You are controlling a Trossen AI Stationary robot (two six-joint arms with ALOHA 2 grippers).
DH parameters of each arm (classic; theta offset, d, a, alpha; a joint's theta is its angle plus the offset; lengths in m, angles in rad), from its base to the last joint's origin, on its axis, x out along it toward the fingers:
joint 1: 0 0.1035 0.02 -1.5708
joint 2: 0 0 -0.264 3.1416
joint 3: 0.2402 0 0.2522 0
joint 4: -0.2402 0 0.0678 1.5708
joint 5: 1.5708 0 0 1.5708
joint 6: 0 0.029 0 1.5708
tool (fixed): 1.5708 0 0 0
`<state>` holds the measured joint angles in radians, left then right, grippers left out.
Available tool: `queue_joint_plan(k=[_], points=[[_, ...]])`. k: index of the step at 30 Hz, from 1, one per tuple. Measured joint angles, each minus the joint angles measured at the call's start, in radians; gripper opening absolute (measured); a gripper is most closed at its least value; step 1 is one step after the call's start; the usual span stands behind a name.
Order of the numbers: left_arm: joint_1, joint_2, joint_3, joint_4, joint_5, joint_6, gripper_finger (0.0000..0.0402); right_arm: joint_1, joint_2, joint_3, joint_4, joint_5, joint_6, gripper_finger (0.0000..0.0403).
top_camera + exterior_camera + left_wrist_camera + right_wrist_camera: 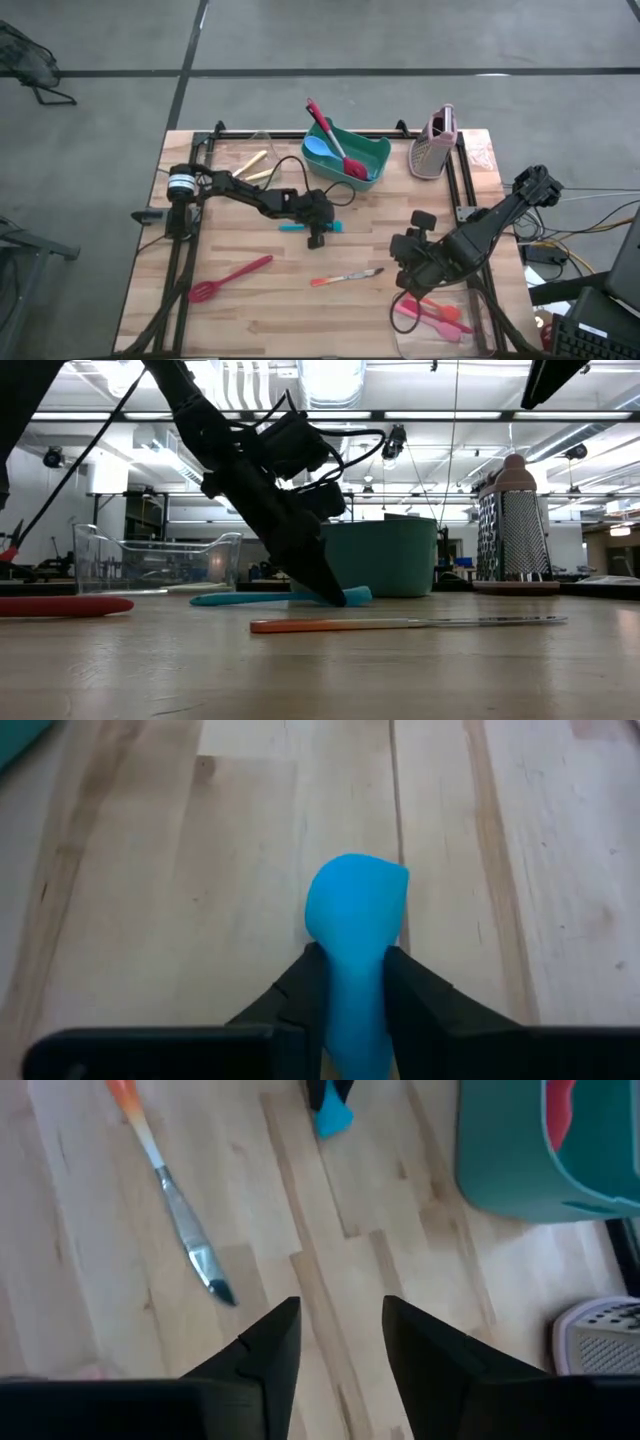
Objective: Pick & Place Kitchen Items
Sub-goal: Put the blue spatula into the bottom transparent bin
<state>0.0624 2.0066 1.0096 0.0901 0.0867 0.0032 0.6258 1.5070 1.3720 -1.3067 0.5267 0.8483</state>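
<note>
A blue spatula [300, 227] lies flat on the wooden table [260, 320] near its middle, its rounded head [356, 900] toward the right. My left gripper [318, 230] is down on it, shut on its neck. My right gripper [340, 1340] hangs open above the table's right half, with nothing between its fingers. Other kitchen items lie loose: a red slotted spoon [228, 279] at the near left and an orange-handled knife [346, 277] at the near middle. In the green bin [372, 150], a red spatula [332, 140] leans on the far rim beside a blue spoon. My left gripper pinches the spatula's neck [356, 988], just behind the head, between its two fingers [300, 995]. The fingers slant down from the table's left, one on each side of the neck [335, 596]. The spatula lies on the table, its handle [235, 598] reaching back toward the left.
A pink-grey grater [437, 146] stands at the far right beside the bin. A clear tub [155, 563] with pale utensils is at the far left. Pink and red spatulas [435, 315] lie in a clear tub at the near right corner. Bare wood lies along the near edge.
</note>
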Motion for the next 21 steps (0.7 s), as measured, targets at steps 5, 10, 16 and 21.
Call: queue_joint_plan(k=[5,10,16,21], points=[[-0.009,-0.074,-0.001,0.002,0.008,-0.005,0.0078,-0.001,0.0,-0.019,0.058,0.051,0.008,0.0123],[-0.072,-0.182,-0.011,-0.018,-0.037,0.016,0.0078,-0.011,0.0,-0.056,0.216,0.053,-0.01,0.012],[-0.185,-0.286,-0.006,0.037,-0.361,0.097,0.0078,-0.055,0.0,-0.105,0.395,0.054,-0.026,0.013],[-0.274,-0.33,-0.006,0.068,-0.603,0.162,0.0078,-0.091,0.0,-0.145,0.515,0.058,-0.059,0.0149]])
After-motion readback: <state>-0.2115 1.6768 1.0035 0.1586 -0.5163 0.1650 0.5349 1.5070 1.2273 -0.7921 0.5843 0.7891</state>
